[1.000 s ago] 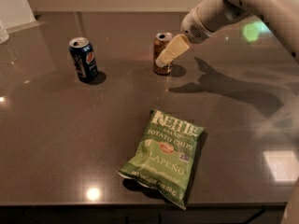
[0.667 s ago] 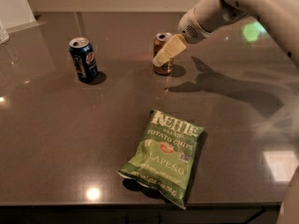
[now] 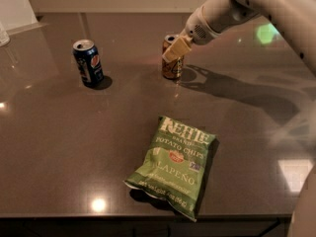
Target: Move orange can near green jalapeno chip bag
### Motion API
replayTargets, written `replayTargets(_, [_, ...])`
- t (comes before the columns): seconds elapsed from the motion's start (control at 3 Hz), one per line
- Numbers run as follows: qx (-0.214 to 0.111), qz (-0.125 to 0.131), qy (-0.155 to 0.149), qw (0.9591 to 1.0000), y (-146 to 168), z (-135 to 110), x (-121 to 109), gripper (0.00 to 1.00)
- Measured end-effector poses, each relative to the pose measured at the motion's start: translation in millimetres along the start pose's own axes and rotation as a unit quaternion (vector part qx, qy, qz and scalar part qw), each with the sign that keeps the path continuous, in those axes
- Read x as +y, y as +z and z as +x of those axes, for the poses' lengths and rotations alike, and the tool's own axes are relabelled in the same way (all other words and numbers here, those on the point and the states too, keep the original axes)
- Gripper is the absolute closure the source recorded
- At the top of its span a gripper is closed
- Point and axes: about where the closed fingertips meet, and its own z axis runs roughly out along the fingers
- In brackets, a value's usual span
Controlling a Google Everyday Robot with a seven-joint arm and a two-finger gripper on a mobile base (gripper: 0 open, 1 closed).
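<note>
The orange can (image 3: 172, 65) stands upright on the dark table at the back, right of centre. My gripper (image 3: 176, 50) reaches in from the upper right and sits right at the can's upper part, covering some of its top. The green jalapeno chip bag (image 3: 174, 164) lies flat near the table's front edge, well in front of the can and apart from it.
A dark blue can (image 3: 88, 62) with a red-white logo stands upright at the back left. The table's front edge (image 3: 148, 215) runs just below the bag. My white arm (image 3: 256, 4) spans the upper right. A pale object (image 3: 15, 6) sits at the far left corner.
My gripper has shifted slightly left against the orange can's top. The can, the bag and the blue can have stayed in place.
</note>
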Motion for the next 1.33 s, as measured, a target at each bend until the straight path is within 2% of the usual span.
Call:
replayTargets(0.33, [-0.003,-0.008,-0.002,1.0000,-7.4,-2.7,2.9,0.65])
replayTargets(0.67, [-0.005,-0.022,-0.014,0.9997,-24.7,-8.7,15.6,0.88])
replayTargets(1.0, [-0.006,-0.044,-0.028,0.9986,-48.7,-8.9,38.1,1.00])
replayTargets(1.33, [-0.007,-0.074,-0.034,0.9967,-67.8,0.8,66.3,1.00])
